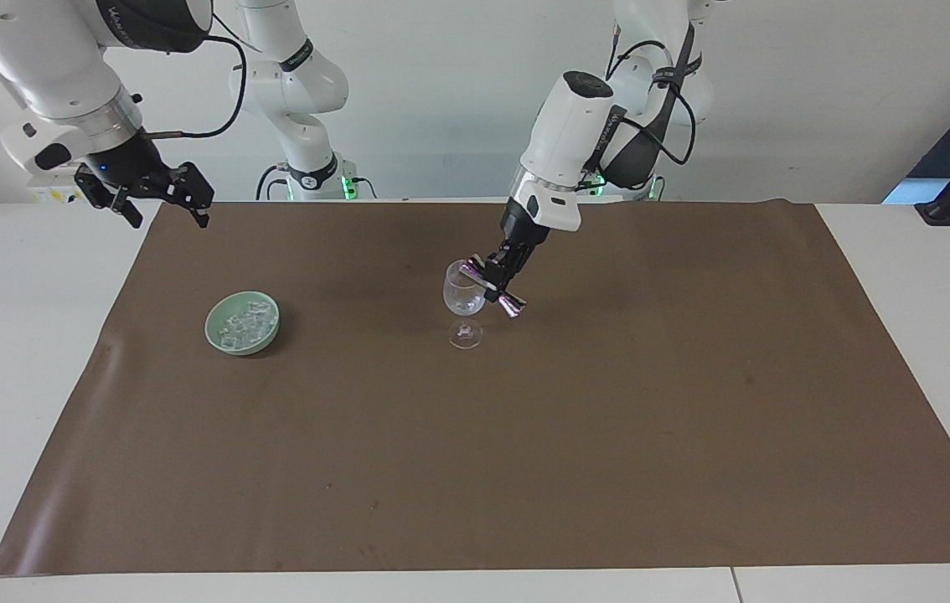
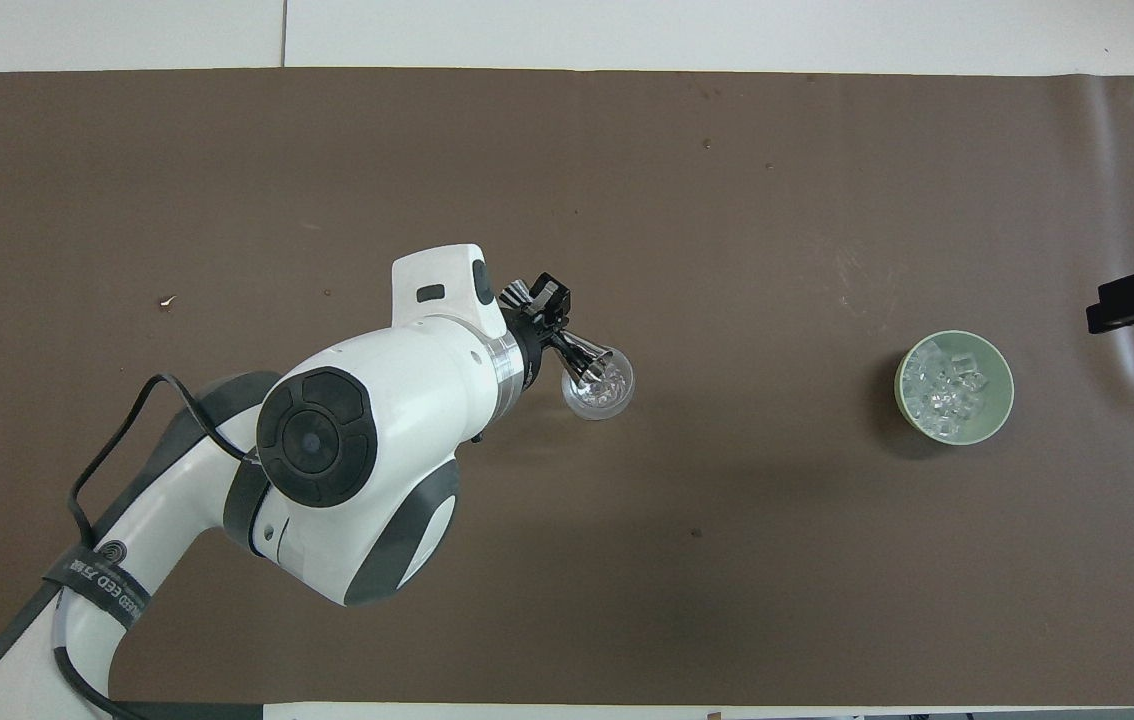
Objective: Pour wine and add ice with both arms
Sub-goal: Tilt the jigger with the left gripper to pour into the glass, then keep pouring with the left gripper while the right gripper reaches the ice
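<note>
Overall, a brown mat (image 1: pixel 475 435) covers most of the white bench (image 1: pixel 14 352), leaving bare strips at both ends and wide open room on the half farthest from the robots. Toward the right arm's end, the right tool (image 1: pixel 158 194) hangs with its fingers spread and empty above the middle of the mat's edge there, waiting. One green bowl (image 1: pixel 242 322) sits on the mat there, holding the ice (image 1: pixel 244 324), a heap of clear cubes too many to count. Mid-mat stands one stemmed glass (image 1: pixel 464 303), upright, well apart from the bowl. The left tool (image 1: pixel 498 283) is clamped on one metal jigger (image 1: pixel 489 289), tipped with one end over the glass's rim.
</note>
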`<action>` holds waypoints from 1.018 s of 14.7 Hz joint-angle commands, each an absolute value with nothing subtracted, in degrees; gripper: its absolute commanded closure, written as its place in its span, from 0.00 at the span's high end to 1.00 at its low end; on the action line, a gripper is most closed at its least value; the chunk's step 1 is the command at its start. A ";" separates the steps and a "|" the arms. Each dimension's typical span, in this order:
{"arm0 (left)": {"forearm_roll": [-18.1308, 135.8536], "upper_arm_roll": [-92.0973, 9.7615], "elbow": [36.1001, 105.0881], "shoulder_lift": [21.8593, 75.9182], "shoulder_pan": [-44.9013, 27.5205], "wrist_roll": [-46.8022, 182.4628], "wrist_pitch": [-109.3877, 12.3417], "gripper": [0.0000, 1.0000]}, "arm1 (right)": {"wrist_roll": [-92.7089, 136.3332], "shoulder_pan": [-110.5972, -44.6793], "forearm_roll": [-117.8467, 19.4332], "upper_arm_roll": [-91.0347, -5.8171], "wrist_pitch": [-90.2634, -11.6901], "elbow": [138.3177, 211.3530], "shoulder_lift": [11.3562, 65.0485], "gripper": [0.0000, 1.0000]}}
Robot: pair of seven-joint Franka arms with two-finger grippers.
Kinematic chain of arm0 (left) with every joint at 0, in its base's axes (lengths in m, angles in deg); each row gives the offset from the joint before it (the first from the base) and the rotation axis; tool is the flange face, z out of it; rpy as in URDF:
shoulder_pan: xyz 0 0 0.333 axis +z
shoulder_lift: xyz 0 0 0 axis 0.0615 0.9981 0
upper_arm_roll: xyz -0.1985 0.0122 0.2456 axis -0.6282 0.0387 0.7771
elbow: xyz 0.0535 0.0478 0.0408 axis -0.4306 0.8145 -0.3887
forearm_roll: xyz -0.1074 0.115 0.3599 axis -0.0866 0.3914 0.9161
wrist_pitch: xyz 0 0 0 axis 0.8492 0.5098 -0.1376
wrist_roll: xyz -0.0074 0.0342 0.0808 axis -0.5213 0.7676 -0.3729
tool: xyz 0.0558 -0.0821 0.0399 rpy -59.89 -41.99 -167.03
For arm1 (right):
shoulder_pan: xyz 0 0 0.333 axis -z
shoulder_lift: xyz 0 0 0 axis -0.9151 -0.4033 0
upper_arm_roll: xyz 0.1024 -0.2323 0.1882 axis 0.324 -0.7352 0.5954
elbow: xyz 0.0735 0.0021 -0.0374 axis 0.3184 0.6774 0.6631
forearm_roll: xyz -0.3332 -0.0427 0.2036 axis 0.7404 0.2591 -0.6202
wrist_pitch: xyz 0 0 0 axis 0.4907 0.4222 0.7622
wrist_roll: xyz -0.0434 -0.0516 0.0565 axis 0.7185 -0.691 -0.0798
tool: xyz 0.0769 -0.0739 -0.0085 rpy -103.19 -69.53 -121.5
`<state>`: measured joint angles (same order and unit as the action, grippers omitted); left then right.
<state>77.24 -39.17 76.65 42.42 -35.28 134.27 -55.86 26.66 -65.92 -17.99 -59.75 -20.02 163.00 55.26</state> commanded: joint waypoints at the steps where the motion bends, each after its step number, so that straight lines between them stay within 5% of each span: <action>1: 79.87 -38.40 75.48 43.13 -36.55 135.53 -55.69 0.00 | 27.35 -66.13 -18.97 -59.32 -19.78 164.16 56.27 1.00; 6: 84.78 -38.40 74.07 43.13 -37.43 135.62 -53.67 0.00 | 25.16 -66.74 -18.97 -58.88 -21.17 165.12 56.53 1.00; 11: 89.18 -38.49 73.81 43.31 -37.87 135.62 -53.05 0.00 | 20.16 -68.24 -19.06 -58.70 -31.36 173.46 58.11 1.00; 15: 89.62 -38.40 72.93 43.49 -38.13 135.62 -53.05 0.00 | 11.90 -67.18 -19.06 -58.79 -38.04 176.80 54.08 1.00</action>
<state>87.87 -39.22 74.80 42.70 -36.98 134.49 -54.50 16.54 -68.31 -18.14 -59.08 -34.34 173.93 55.22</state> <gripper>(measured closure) 0.780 0.000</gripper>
